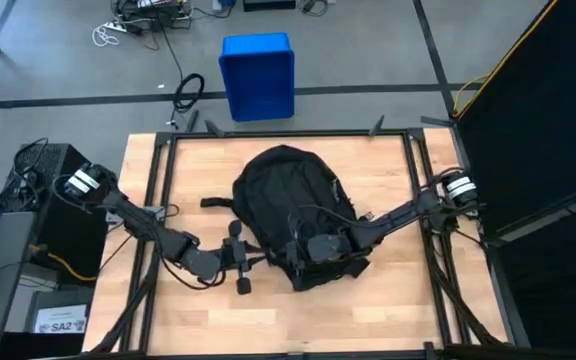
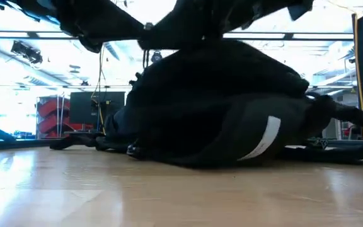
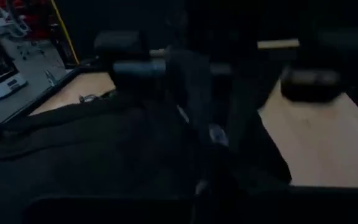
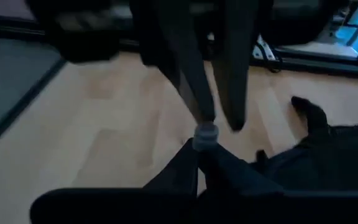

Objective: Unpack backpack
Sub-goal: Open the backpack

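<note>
Nearest the front edge of the wooden table (image 1: 388,300), both arms meet at the near end of the backpack (image 1: 283,195); the left gripper (image 1: 253,257) reaches in from the left side and touches the bag's lower corner, though how far its fingers are parted cannot be told; the right gripper (image 4: 213,124) sits over the bag's near end, its fingers nearly closed, pinching a small metal zipper pull (image 4: 205,134) lifted off the black fabric; the backpack lies flat in the middle of the table, a white reflective stripe (image 2: 265,140) on its side; beyond the table a blue bin (image 1: 258,75) stands on the floor; a white label (image 1: 61,325) at the left reads "SA2".
</note>
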